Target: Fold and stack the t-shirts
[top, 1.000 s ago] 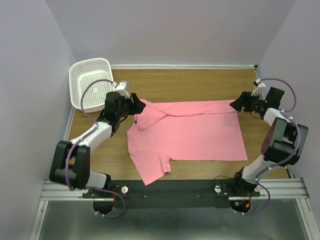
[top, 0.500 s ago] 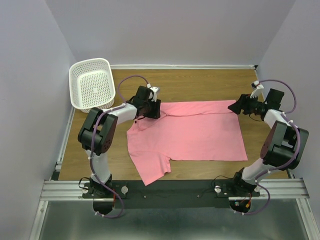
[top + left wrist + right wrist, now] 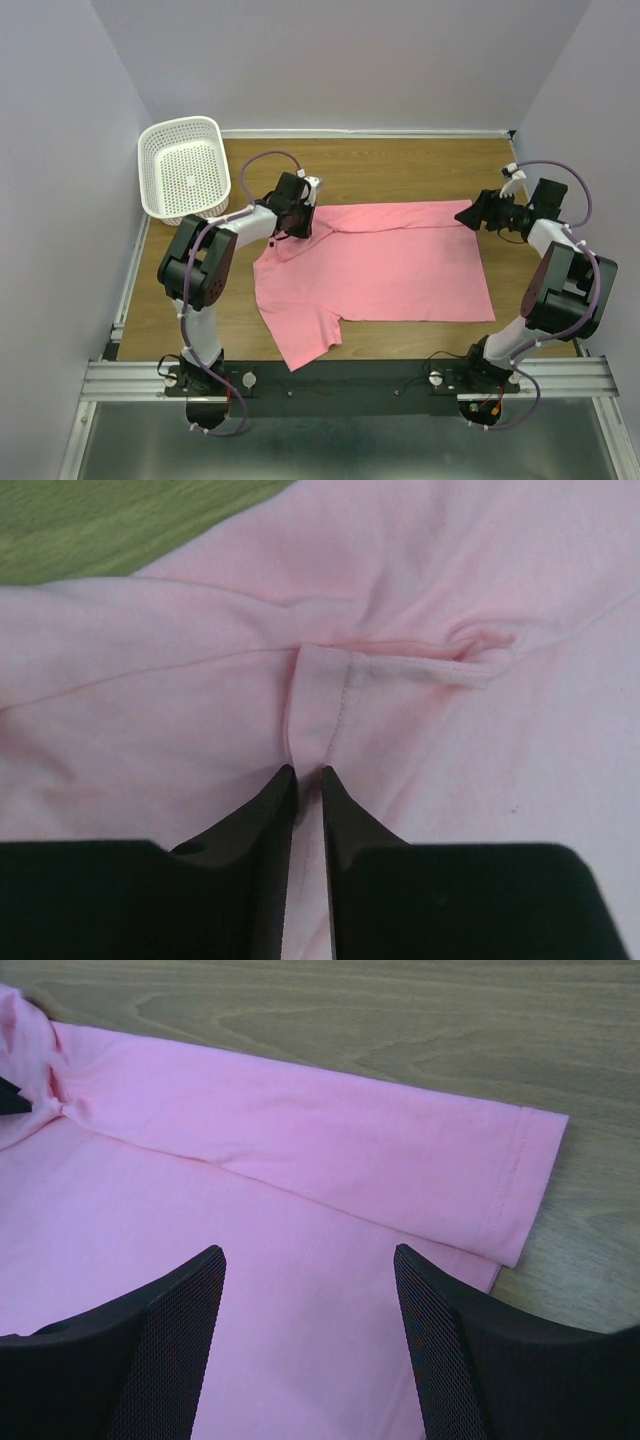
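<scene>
Sleeve nearest me is pointing toward the bases. I'm seeing the t-shirt lying flat mid-table, long axis running left-right, neck leftward, hem rightward. At its far edge my left gripper is pinching a fabric fold, and my right gripper is hovering spread over the hem corner.

Beyond the t-shirt: bare wooden table, open right across.
Left of the t-shirt: white perforated basket fills the far corner.
Right of the t-shirt: bare strip taken up by the right arm.
</scene>
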`<state>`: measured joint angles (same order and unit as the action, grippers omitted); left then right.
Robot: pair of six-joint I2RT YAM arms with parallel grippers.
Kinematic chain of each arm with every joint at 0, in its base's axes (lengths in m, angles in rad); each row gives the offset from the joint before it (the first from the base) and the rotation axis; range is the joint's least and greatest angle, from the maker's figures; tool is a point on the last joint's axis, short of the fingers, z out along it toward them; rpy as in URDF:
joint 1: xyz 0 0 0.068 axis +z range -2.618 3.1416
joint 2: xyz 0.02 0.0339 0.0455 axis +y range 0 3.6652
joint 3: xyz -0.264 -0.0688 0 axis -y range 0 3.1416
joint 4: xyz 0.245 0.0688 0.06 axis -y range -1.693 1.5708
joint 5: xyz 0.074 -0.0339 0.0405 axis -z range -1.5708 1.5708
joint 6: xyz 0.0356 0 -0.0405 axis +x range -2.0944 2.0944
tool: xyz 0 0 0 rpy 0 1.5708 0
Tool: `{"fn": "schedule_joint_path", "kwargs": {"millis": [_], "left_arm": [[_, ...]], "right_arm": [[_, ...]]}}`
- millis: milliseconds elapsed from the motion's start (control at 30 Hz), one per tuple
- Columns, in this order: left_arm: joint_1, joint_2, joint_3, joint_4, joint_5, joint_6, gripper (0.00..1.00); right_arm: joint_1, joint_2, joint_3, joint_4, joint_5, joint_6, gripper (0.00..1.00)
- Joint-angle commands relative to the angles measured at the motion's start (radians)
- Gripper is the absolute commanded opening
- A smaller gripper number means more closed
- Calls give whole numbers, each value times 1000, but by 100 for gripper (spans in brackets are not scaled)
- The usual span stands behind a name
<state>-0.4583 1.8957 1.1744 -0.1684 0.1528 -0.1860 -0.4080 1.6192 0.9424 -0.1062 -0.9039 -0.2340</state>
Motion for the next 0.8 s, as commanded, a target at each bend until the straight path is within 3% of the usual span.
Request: {"fn": "schedule_joint_path", "kwargs": {"millis": [0, 33, 100, 500, 567, 600, 667, 767], "left_arm": [[-17, -17, 2, -40, 24, 16, 16], [-20, -38, -1, -40, 21, 14, 6], [-25, -59, -4, -49, 16, 16, 3], [-123, -178, -58, -114, 10, 46, 4], [-157, -178, -84, -114, 30, 51, 12], [-170, -175, -99, -115, 43, 56, 27], [-212, -164, -113, -131, 80, 65, 44], [-247, -173, -107, -149, 21, 54, 53]], "right_arm": [[-3, -7, -10, -18, -21, -11, 76], [-3, -7, -8, -18, -23, -11, 76], [-3, -8, -8, -18, -23, -11, 76], [-3, -4, -1, -24, -20, -8, 76], [-3, -4, 2, -24, -18, -10, 76], [-3, -1, 2, -26, -18, -10, 76], [-3, 1, 7, -26, -18, -8, 76], [-3, 5, 9, -27, -16, -5, 76]]}}
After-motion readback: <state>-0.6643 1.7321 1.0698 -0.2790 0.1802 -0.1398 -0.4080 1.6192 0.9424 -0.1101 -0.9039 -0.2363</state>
